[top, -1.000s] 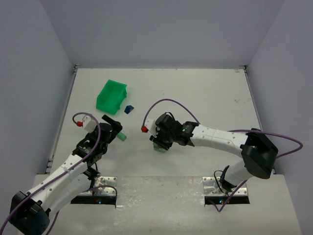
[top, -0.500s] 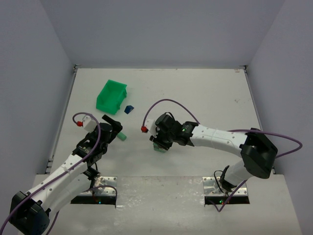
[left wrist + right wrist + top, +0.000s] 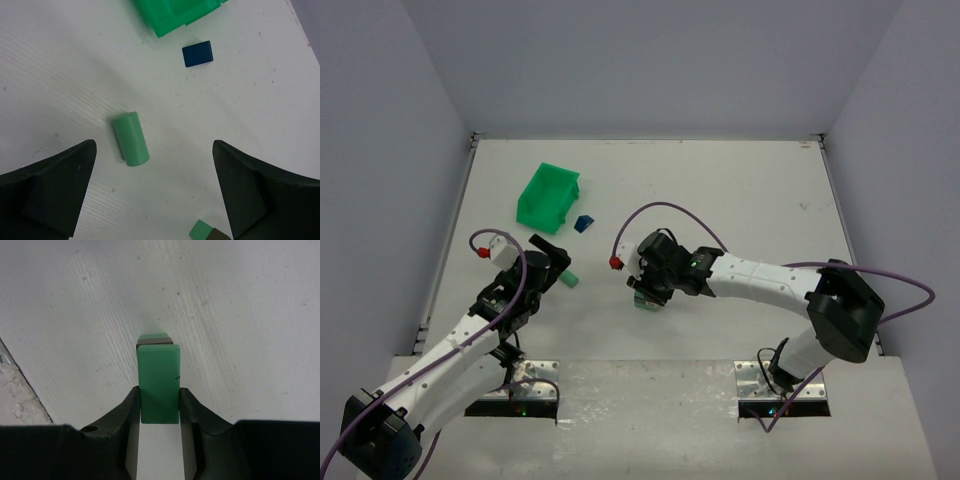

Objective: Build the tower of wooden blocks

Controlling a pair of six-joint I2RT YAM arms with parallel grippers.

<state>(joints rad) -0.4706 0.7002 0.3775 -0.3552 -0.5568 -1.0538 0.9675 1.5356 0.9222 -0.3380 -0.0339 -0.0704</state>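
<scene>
My right gripper (image 3: 159,400) is shut on a green rectangular block (image 3: 159,384), holding it over a small stack with a brown piece and a green piece (image 3: 155,338) below; in the top view this is near the table's front centre (image 3: 645,298). My left gripper (image 3: 152,200) is open and empty above a pale green cylinder (image 3: 130,138) lying on its side (image 3: 567,279). A dark blue block (image 3: 197,53) lies beyond it (image 3: 583,224). The stack's corner shows in the left wrist view (image 3: 202,231).
A bright green plastic bin (image 3: 548,196) stands at the back left, its edge in the left wrist view (image 3: 175,15). The table's front edge with a metal strip (image 3: 10,385) runs close to the stack.
</scene>
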